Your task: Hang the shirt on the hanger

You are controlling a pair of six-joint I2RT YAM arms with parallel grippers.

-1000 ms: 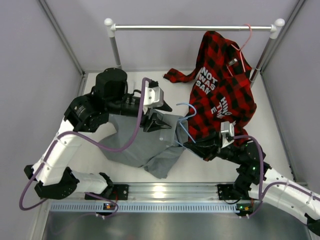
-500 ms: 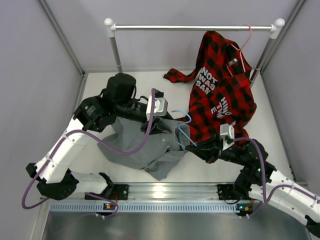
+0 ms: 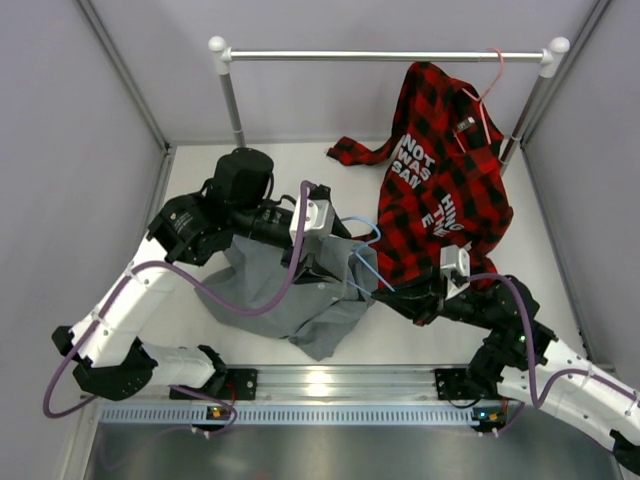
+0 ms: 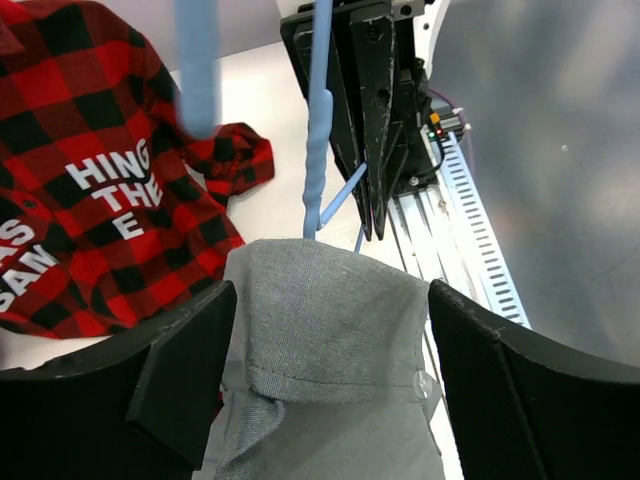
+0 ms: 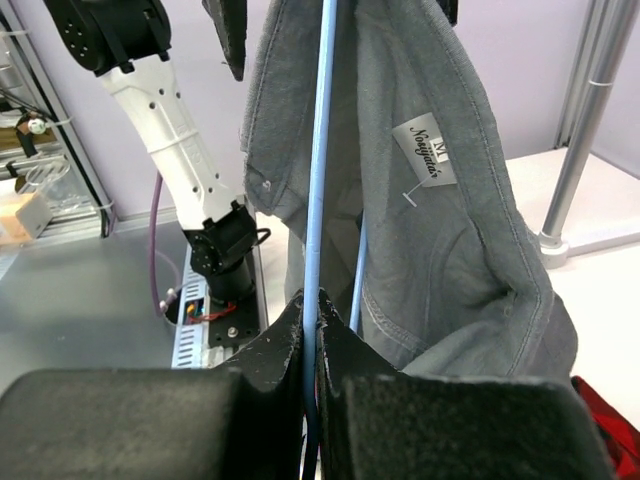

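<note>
The grey shirt hangs lifted at its collar, its lower part bunched on the table. My left gripper is open, and the collar sits between its spread fingers. My right gripper is shut on the light-blue hanger and holds it upright against the shirt. In the right wrist view the hanger wire rises from the closed gripper in front of the hanging shirt. In the left wrist view the hanger runs down behind the collar.
A red-and-black plaid shirt hangs from a pink hanger on the rail at the back right. Rail posts stand at both ends. Grey walls close in the sides. A metal rail runs along the near edge.
My left arm has moved down slightly at the shirt collar. My right gripper has shifted slightly with the hanger still in it.
</note>
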